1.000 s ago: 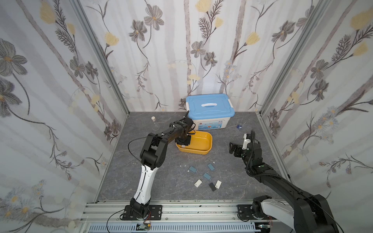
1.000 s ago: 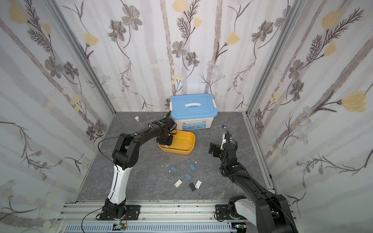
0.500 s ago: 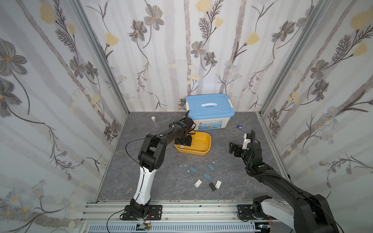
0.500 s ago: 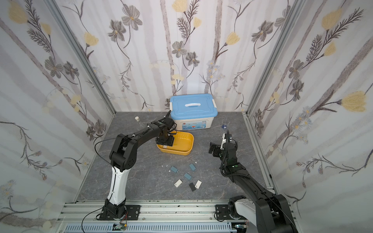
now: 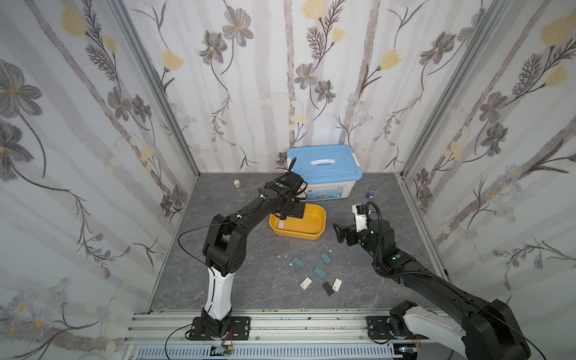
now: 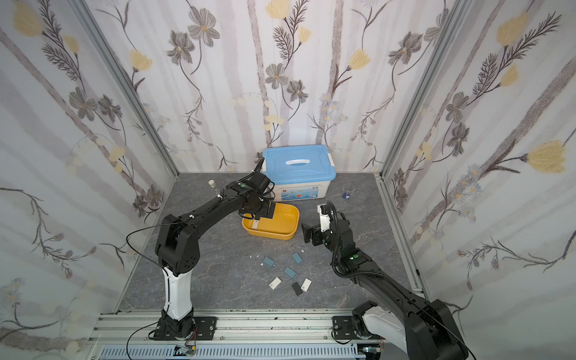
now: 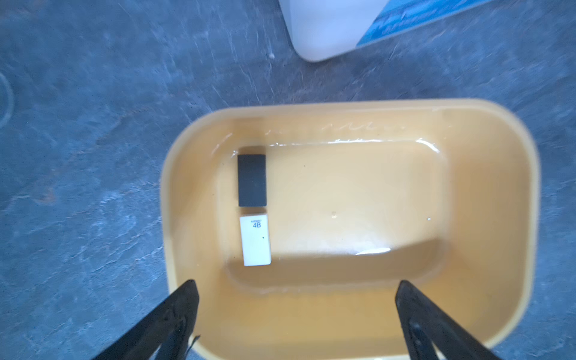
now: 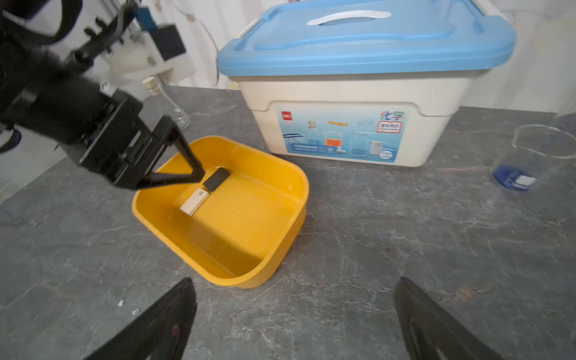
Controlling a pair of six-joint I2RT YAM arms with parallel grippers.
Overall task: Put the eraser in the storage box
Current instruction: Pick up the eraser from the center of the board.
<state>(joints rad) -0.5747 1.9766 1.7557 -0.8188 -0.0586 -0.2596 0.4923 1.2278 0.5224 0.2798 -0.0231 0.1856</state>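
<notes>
Since the worktop (image 5: 268,280) carries a lidded bin (image 5: 324,168) close behind the box (image 5: 296,235), room on that far side is tight. The left pincer (image 7: 296,283) hangs over the box with its jaws wide apart and nothing between them; the right pincer (image 8: 294,280) waits clear of the box, jaws likewise spread and empty. Two erasers lie flat on the box floor by one short wall, end to end with a thin gap: a white eraser (image 7: 256,240) and a black eraser (image 7: 252,180). For these two the putting-in looks done, in my judgement; loose erasers (image 5: 320,272) lie on the worktop nearer the robot's base.

Risks from here: in the right wrist view one left finger (image 8: 188,154) reaches down close to the black eraser. A careless lift or sideways pull could catch that eraser or the rim and drag the light box, perhaps against the bin; if both arms reached in at once, they could meet over the box.

Both top views show the loose erasers, which neither wrist view does; but there the left arm hides the black eraser, and only the white one shows. Only the left wrist view gives the "4B" print and the gap between the two; only the right wrist view shows the bin's label close up.
</notes>
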